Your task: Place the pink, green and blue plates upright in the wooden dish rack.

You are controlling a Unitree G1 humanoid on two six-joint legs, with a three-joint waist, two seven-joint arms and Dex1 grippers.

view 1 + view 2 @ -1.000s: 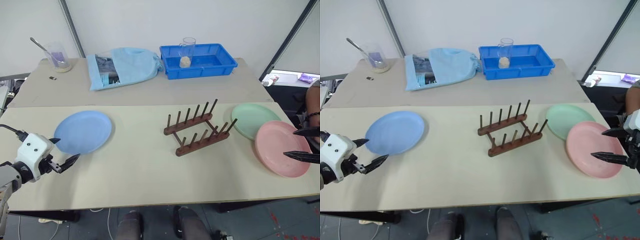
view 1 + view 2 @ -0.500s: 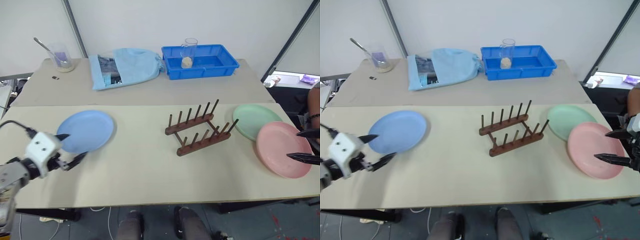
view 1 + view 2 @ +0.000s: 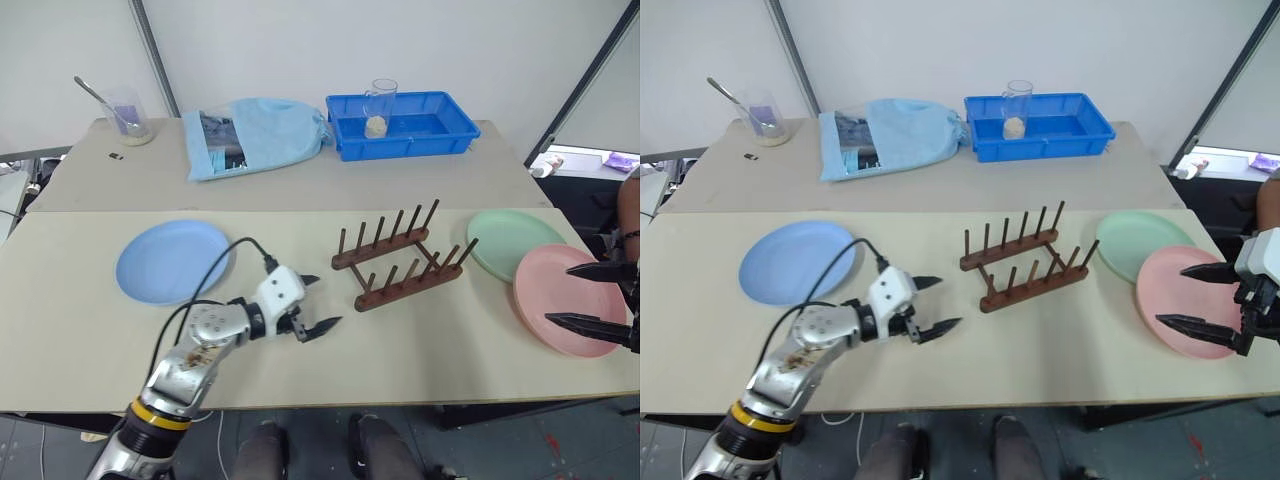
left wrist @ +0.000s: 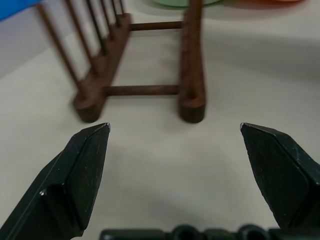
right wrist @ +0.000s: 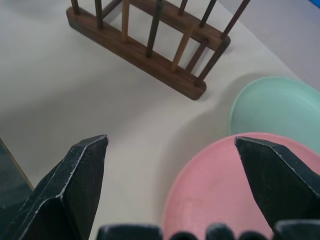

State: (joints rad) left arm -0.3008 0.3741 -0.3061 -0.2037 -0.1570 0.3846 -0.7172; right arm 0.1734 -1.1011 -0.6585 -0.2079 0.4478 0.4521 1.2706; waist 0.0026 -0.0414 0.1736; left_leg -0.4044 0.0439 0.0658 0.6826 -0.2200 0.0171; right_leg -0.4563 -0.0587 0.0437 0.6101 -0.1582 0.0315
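Both pincers of mine stand spread and empty: left gripper [image 3: 312, 303] aimed at the wooden dish rack [image 3: 400, 263], perhaps to steady it, right gripper [image 3: 1193, 297] over the pink plate [image 3: 563, 297], which overlaps the green plate [image 3: 508, 240]; the blue plate [image 3: 173, 261] lies far left.

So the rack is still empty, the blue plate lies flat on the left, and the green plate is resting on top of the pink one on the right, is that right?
Not quite. The pink plate rests on top, its edge overlapping the green plate, as the right eye view shows. The rest holds: the wooden dish rack is empty and the blue plate lies flat on the left.
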